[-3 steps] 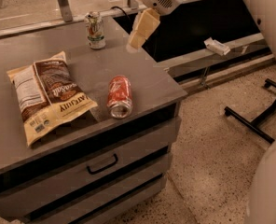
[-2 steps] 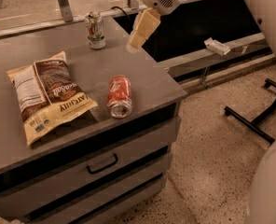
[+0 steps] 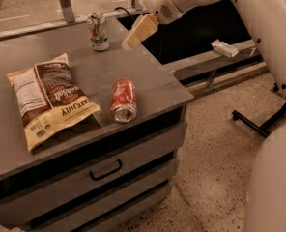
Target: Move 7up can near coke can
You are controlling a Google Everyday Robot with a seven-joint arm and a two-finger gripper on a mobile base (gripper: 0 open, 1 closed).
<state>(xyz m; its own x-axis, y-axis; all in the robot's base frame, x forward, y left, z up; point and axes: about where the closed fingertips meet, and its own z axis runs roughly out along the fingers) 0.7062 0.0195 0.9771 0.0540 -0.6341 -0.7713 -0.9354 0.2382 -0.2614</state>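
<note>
The 7up can (image 3: 98, 31), whitish-green with a silver top, stands upright at the far edge of the tabletop (image 3: 148, 76). The coke can (image 3: 123, 99), red with white script, lies on its side near the front edge, one silver end facing the camera, well apart from it. The gripper (image 3: 131, 40) hangs just right of the 7up can.

Claw (image 3: 132, 37) right of 7up can (image 3: 98, 31)

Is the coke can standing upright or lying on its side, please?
On its side: the coke can lies flat on the cabinet, one silver end facing the camera. The gripper hovers beside the 7up can.
</note>
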